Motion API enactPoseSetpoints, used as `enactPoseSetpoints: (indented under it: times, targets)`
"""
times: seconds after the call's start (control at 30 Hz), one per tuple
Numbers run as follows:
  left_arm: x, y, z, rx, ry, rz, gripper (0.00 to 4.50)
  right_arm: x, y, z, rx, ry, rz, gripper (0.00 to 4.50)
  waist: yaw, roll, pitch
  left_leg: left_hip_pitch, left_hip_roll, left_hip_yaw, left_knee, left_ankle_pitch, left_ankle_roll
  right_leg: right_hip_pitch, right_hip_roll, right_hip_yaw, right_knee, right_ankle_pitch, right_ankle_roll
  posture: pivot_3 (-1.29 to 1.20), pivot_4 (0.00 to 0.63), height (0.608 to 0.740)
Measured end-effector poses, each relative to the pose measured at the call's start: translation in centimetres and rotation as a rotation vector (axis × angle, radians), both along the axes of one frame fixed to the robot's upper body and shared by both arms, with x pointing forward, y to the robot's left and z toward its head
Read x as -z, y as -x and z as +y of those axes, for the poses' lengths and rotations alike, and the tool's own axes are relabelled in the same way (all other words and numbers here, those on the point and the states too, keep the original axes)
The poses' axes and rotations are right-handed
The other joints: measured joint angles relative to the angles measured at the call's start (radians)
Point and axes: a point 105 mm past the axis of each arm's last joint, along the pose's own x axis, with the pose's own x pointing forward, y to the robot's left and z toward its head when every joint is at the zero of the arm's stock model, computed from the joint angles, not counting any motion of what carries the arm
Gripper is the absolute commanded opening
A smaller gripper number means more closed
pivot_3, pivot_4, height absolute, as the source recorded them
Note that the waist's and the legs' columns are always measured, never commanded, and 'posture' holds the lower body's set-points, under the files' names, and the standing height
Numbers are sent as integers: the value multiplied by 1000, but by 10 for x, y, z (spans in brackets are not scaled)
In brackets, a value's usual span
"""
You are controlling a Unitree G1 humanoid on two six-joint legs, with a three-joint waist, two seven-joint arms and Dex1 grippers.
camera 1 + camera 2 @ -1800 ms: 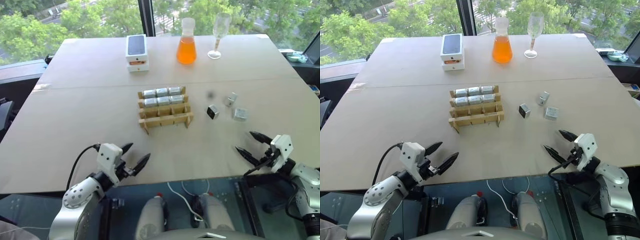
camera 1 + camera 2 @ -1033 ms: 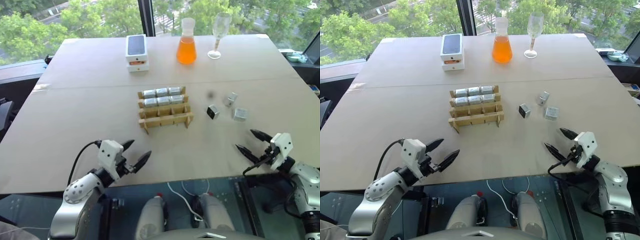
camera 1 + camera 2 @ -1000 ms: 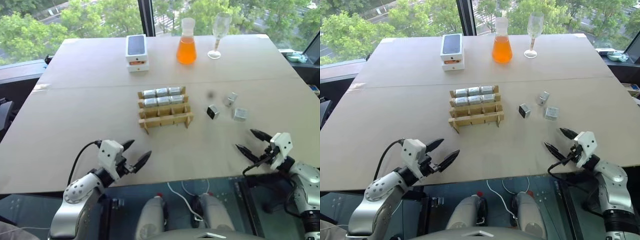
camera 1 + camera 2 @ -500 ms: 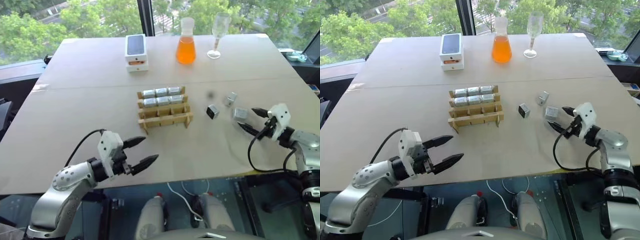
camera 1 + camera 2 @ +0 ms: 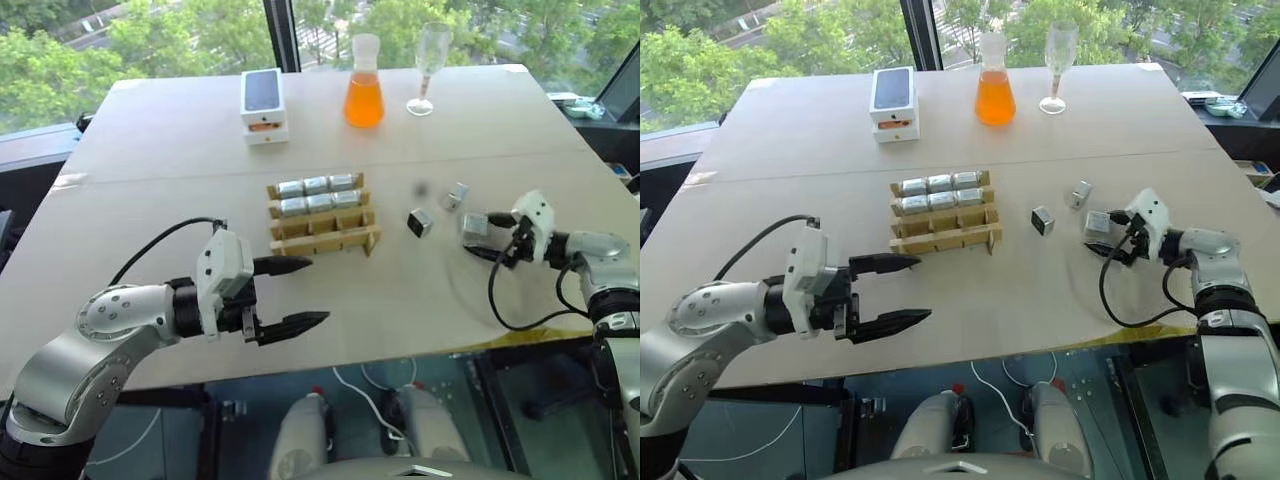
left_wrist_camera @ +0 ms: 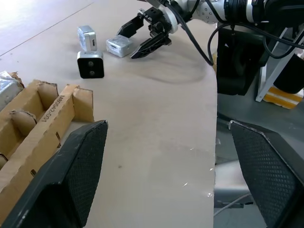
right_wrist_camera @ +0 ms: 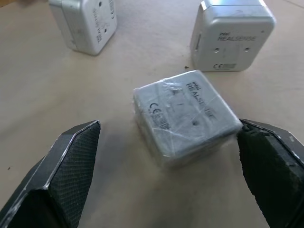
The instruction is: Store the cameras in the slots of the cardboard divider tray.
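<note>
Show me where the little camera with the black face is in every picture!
Left eye view: black-faced camera, right of the cardboard tray.
Right eye view, same spot.
Left wrist view, beyond the tray's corner.
Right wrist view: cannot tell.
Shared landmark: the tray.

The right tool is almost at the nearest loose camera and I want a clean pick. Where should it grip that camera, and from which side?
Grip the wrapped camera across its two opposite flat sides, coming in low from the right, as the open right tool already straddles it.
</note>
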Motion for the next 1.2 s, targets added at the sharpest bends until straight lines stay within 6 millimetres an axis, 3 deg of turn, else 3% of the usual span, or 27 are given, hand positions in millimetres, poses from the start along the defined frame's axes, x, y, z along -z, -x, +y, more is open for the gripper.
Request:
enactPoseSetpoints:
  times: [0.13,0.23,0.3,0.33,0.67,0.83,0.9,1.07,1.2]
  targets:
    - [0,0,0,-2,-3,-2,4216,-2,-3,4,-10,-9,-4,4500,0,0,0,0,0,0,0,0,0,0,0,0,0,0,0,0,150,740]
    - [1,-2,1,-10,-14,-9,4278,-1,-4,11,-22,-21,-10,3679,1,0,0,0,0,0,0,0,0,0,0,0,0,0,0,0,150,740]
    - [0,-2,1,-10,-14,-13,4278,-1,-4,13,-28,-22,-15,2745,1,0,0,0,0,0,0,0,0,0,0,0,0,0,0,0,150,740]
    - [0,-2,1,-10,-14,-14,4278,-2,-5,13,-30,-21,-19,2526,1,0,0,0,0,0,0,0,0,0,0,0,0,0,0,0,150,740]
    - [-2,-6,0,-13,-3,-33,4278,-2,-4,13,-33,-8,-50,2526,2,0,0,0,0,0,0,0,0,0,-1,0,0,0,0,0,150,740]
    - [-5,-17,-1,-44,41,-42,4278,-19,-3,22,-89,-14,-135,2526,1,1,0,0,0,0,0,0,-1,0,-1,0,0,0,0,0,150,740]
    - [-9,-27,-3,-77,105,-34,4278,-33,2,35,-151,-29,-204,2526,3,1,1,0,0,0,0,0,-1,0,-1,0,0,0,0,0,150,740]
    - [-30,-66,-12,-183,291,9,4278,-71,22,95,-362,-44,-395,2526,6,1,1,-1,0,-1,1,1,-1,0,-1,-1,2,0,0,0,150,740]
    - [-31,-95,-21,-218,328,126,4278,-91,40,134,-494,-10,-534,2526,7,1,1,-1,0,-1,1,1,-1,0,-1,-2,1,0,0,0,150,740]
